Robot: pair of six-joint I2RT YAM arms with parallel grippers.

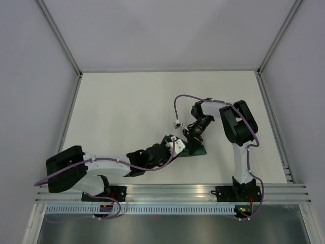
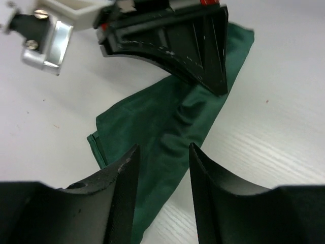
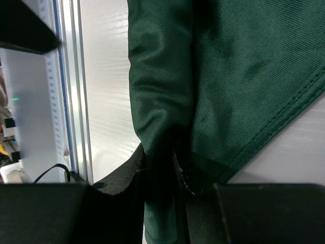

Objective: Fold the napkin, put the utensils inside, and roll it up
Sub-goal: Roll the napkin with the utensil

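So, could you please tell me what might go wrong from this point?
1. The right gripper pinches only a bunched fold of the napkin; a pull might loosen it.
2. The left gripper hangs open astride the napkin; closing could crumple it.
3. The fork is out of sight, so its place cannot be checked.

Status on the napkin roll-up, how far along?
Done: napkin folded into a narrow band. In hand: right gripper pinches one end, left gripper open over the band. Left: fork not visible, so can't confirm it's inside; the band looks loose and flat, so rolling seems unfinished.
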